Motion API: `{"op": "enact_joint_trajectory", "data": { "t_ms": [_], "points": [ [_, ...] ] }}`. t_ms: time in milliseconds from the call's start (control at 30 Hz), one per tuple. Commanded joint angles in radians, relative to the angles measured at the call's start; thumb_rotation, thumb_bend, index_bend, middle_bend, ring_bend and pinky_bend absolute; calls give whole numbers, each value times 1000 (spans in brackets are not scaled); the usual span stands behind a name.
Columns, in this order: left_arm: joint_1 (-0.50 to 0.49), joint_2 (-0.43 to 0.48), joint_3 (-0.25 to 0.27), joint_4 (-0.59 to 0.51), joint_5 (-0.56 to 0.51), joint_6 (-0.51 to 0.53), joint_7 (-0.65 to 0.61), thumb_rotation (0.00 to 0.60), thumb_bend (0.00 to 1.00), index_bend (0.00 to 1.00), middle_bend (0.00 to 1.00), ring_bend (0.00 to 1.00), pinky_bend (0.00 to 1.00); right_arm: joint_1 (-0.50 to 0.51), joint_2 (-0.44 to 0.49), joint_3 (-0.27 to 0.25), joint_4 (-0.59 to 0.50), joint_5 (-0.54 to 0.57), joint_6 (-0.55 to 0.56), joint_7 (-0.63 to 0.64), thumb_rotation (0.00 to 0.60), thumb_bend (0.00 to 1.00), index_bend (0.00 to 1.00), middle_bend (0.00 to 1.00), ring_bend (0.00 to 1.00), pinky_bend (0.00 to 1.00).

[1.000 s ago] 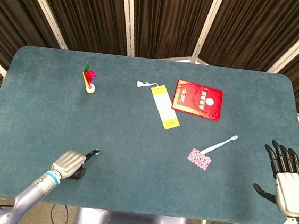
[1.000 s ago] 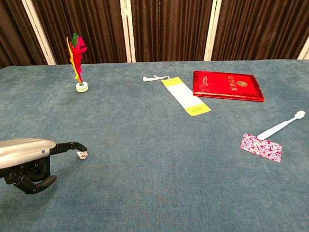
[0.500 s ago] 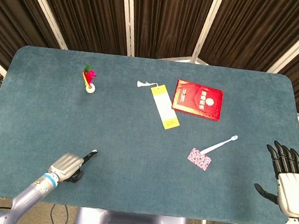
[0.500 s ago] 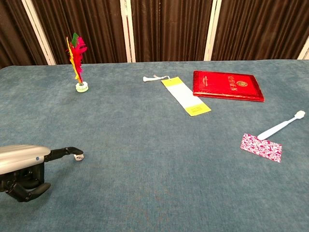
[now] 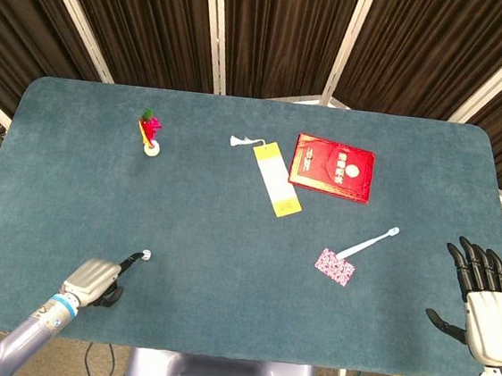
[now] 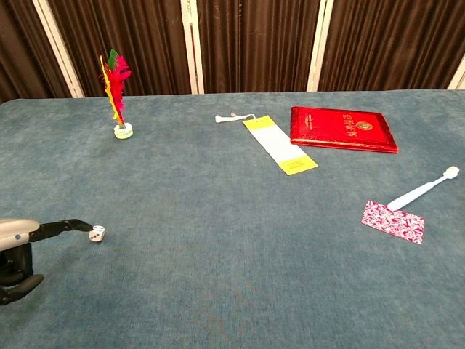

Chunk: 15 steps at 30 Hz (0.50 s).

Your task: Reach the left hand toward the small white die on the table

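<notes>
small white die (image 6: 97, 233) with dark pips touches the left robot hand's (image 5: 95, 279) extended fingertip, other fingers curled.

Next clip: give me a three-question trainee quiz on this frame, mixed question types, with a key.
1. True or false: the left hand has lifted the die off the table.
2. Which item lies nearest the toothbrush? A) red booklet B) patterned card C) feathered shuttlecock
3. Fill in: the right hand holds ____.

Key: 1. False; the die sits on the cloth at an extended fingertip, and actual contact cannot be told. 2. B. 3. Nothing; its fingers are spread at the table's right edge.
</notes>
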Motion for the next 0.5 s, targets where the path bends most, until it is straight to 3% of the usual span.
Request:
{"op": "enact_joint_trajectory", "data": {
  "t_ms": [33, 267, 500],
  "points": [
    [7, 8, 5, -5, 1, -2, -23, 600, 652, 0, 969, 858, 1000, -2, 3, -1, -1, -5, 6, 5, 600, 0, 0, 0, 0, 0],
    [37, 34, 13, -27, 51, 32, -92, 600, 652, 0, 969, 858, 1000, -6, 8, -3, -4, -18, 17, 12, 600, 0, 0, 0, 0, 0],
    [88, 75, 1, -60, 150, 153, -174, 600, 653, 0, 969, 857, 1000, -6, 10, -4, -5, -23, 20, 15, 600, 0, 0, 0, 0, 0]
  ]
}}
